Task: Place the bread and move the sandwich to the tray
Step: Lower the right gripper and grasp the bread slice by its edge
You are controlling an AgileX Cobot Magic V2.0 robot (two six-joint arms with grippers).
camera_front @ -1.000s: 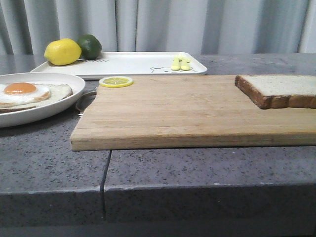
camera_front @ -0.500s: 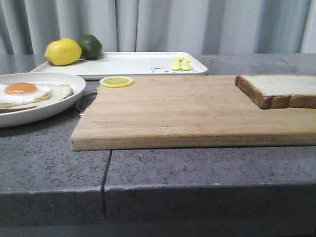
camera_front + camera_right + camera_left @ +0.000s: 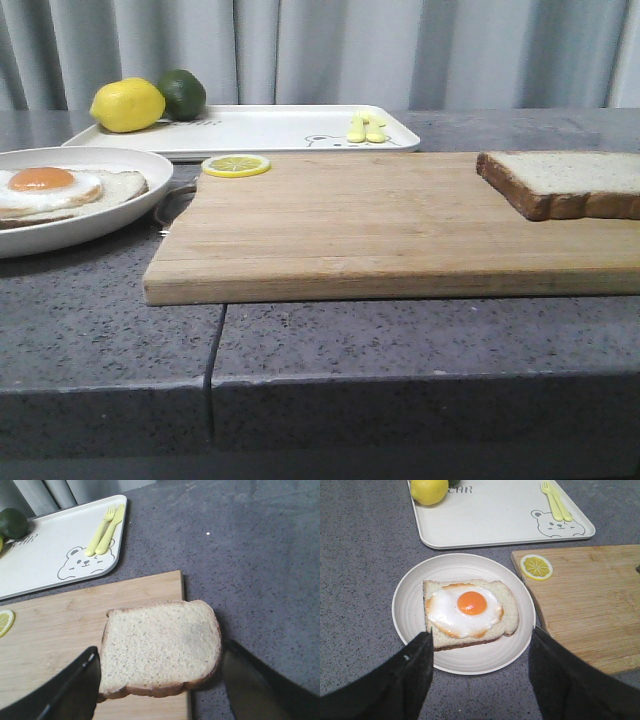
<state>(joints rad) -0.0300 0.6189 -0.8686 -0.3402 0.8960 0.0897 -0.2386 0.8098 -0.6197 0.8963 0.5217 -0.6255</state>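
Bread slice [image 3: 160, 647]: a thick square slice is seen lying flat at the right end of the wooden cutting board [image 3: 390, 225], one corner overhanging the board's edge; pale speckled crumb, dark brown crust.
Handling of the bread: it is judged light, soft and easily crushed; a gentle hold across two opposite crust edges is likely best, the crust being the firmer part.
Right gripper [image 3: 160, 690]: its fingers are spread wide, one on each side of the slice, with nothing held.
Sandwich [image 3: 467, 611]: a flatter slice topped with a glossy fried egg, white with an orange yolk, is seen on the round white plate [image 3: 410, 605] at the counter's left side.
Handling of the sandwich: the egg is judged slippery and liable to slide; the plate rim looks stiff and smooth.
Left gripper [image 3: 480, 675]: it hangs above the plate's near rim, fingers parted, empty.
Tray [image 3: 270, 128]: flat, white, rectangular with rounded corners, it is set along the counter's far edge; a lemon [image 3: 127, 105] and an avocado [image 3: 183, 93] sit at its left end.
Counter [image 3: 400, 340]: grey speckled stone.
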